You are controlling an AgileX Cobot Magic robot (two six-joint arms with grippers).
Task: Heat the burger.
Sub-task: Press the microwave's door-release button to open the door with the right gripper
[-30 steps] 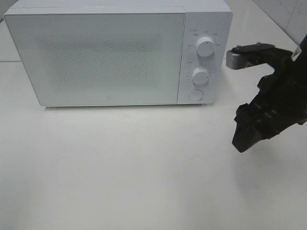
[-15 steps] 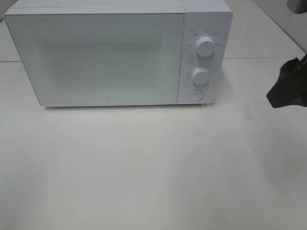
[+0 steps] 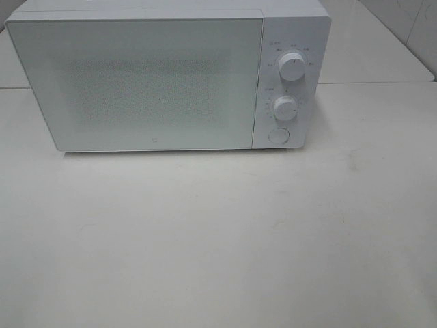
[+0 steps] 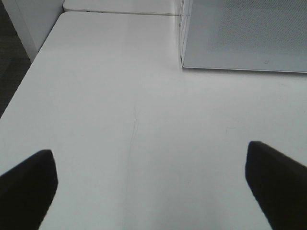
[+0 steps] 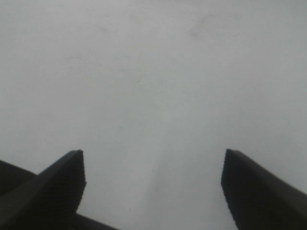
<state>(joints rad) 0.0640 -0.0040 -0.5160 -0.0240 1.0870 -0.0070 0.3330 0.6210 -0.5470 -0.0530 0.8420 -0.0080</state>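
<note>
Where the left wrist view looks along the worktop [image 4: 96,96], the left tool [image 4: 149,158] is open: its two dark fingers [image 4: 29,184] stand wide apart near the picture's two sides, with only bare white surface between them and nothing gripped. A thin faint scratch [image 4: 134,124] runs along the worktop ahead of that tool, and the near left corner of the microwave [image 4: 244,33] shows beyond it. In the exterior high view, the white microwave occupies the far part of the worktop, from the left side to well past the middle. Its door [image 3: 136,82] is closed, and the speckled frosted panel hides the interior. To the right of the door, the control strip carries an upper dial [image 3: 292,67], a lower dial [image 3: 285,108] directly beneath it, and a round button [image 3: 278,135] at the bottom. The burger shows in no view, so its location cannot be told. Neither arm appears in the exterior high view. In the right wrist view, the right tool [image 5: 153,157] is also open: its fingers [image 5: 57,184] are spread above plain worktop and hold nothing.
</note>
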